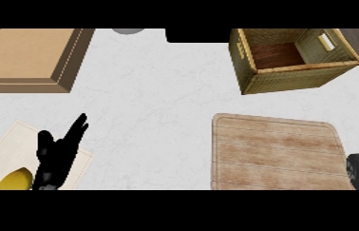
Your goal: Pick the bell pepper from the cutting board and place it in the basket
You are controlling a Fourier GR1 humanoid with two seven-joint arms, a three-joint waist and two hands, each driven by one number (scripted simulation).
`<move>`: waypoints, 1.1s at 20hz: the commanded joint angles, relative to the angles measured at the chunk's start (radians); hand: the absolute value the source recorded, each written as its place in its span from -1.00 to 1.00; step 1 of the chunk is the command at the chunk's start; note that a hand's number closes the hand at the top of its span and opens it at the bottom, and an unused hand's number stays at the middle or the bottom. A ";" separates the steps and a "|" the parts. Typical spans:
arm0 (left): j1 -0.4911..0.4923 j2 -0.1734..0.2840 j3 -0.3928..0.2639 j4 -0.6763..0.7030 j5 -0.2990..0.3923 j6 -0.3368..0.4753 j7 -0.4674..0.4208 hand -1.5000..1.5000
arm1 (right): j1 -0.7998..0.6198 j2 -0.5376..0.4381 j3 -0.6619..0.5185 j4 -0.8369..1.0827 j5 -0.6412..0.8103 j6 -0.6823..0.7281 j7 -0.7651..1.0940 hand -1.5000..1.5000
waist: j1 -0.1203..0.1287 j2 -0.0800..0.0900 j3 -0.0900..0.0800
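Head view: my left hand [57, 158] rests with fingers straight, holding nothing; cutting board [277, 151] lies well off its fingertips, bare. Basket [291, 59] beyond. Right hand [353, 170] barely shows, fingers unreadable. I can't find the bell pepper. No writing.

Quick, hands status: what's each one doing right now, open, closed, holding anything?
Left hand: open, fingers straight, holding nothing, at the lower left.
Right hand: only a sliver at the right edge; cannot be told.
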 commanded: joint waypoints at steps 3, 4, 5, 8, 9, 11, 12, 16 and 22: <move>-0.012 -0.018 -0.002 0.117 -0.003 -0.014 0.020 0.00 | 0.024 -0.016 -0.074 0.185 -0.023 -0.105 -0.139 1.00 | -0.001 0.014 -0.013; 0.015 -0.013 0.008 0.074 0.006 -0.014 0.031 0.00 | 0.043 0.014 -0.055 0.136 -0.038 -0.089 -0.094 1.00 | -0.007 0.006 -0.012; 0.040 -0.032 -0.012 0.081 -0.014 -0.002 -0.002 0.00 | 0.009 0.026 -0.118 0.160 -0.085 -0.113 -0.073 1.00 | -0.002 0.007 -0.013; 0.027 -0.037 -0.008 0.102 -0.019 -0.004 -0.011 0.00 | 0.057 0.024 -0.124 0.250 -0.071 -0.193 -0.212 1.00 | 0.004 0.013 -0.013; 0.039 -0.018 -0.006 0.050 -0.013 -0.012 0.024 0.00 | 0.089 0.066 -0.100 0.248 -0.057 -0.220 -0.210 1.00 | 0.004 0.009 -0.012; 0.009 -0.045 -0.011 0.053 -0.007 -0.002 0.047 0.00 | 0.081 0.000 -0.135 0.305 -0.100 -0.177 -0.282 1.00 | -0.001 0.009 -0.012; 0.073 -0.017 -0.002 0.003 0.004 -0.028 0.043 0.00 | 0.120 -0.004 -0.135 0.268 -0.113 -0.163 -0.281 1.00 | -0.003 0.004 -0.012; 0.018 -0.024 0.028 0.124 -0.006 -0.027 -0.006 0.00 | 0.102 -0.004 -0.131 0.328 -0.113 -0.181 -0.295 1.00 | -0.010 0.006 -0.013; 0.055 -0.028 0.007 0.027 0.001 -0.034 0.046 0.00 | 0.177 -0.152 -0.062 0.450 0.030 -0.162 -0.408 1.00 | 0.000 0.008 -0.012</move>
